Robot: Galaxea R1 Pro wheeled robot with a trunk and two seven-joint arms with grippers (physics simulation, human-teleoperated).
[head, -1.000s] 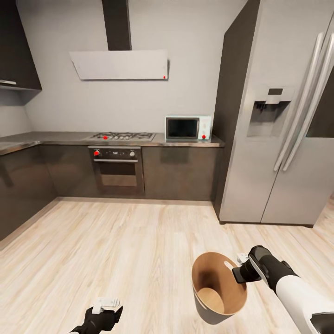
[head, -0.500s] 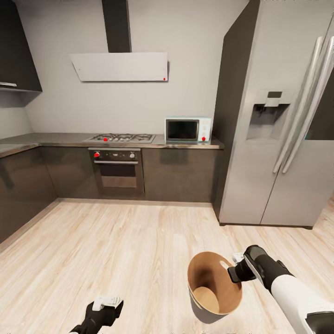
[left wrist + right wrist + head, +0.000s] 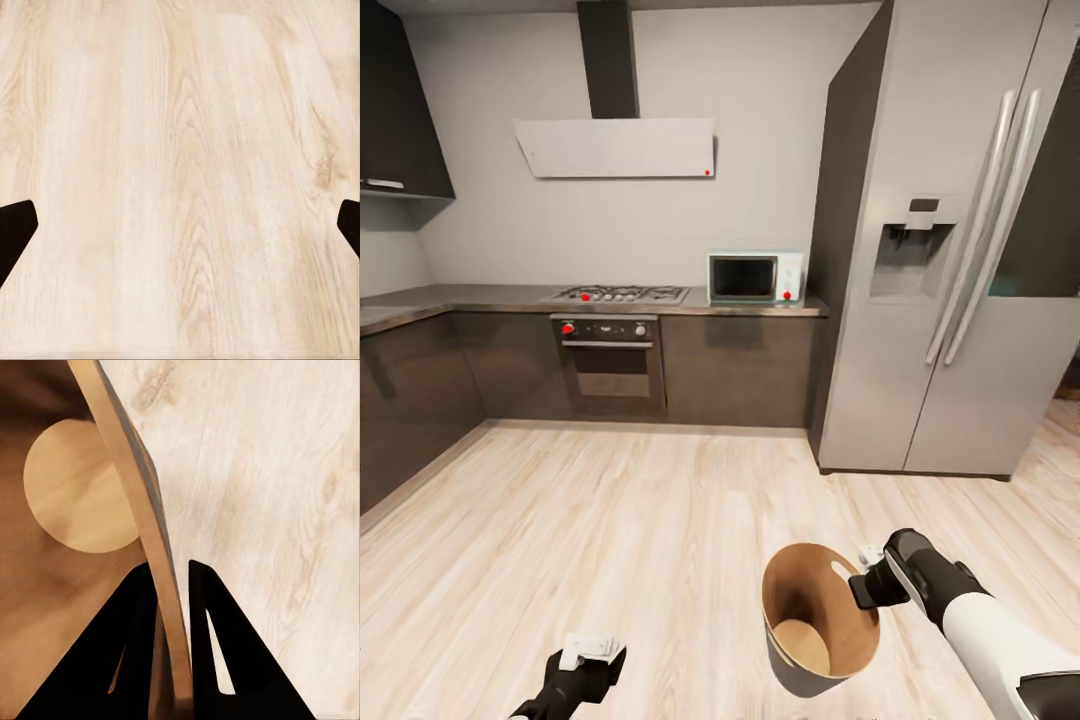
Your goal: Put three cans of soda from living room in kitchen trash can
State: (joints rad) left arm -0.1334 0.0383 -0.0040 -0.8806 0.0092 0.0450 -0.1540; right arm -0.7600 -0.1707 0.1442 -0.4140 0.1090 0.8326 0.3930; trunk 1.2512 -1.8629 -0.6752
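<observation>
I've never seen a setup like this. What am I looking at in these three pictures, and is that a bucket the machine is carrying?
This is a simulated two-armed robot in a kitchen. The large picture comes from a camera on its head, looking down over both arms toward the fridge, microwave and oven. The other two come from cameras near each hand.

The right gripper has its jaws pinched on the rim of the bucket, one finger inside and one outside; its wrist camera shows the brown wall between the black fingers, with no cans on the visible part of the bottom.

The left gripper is open, holding nothing, above the wooden floor.
</observation>
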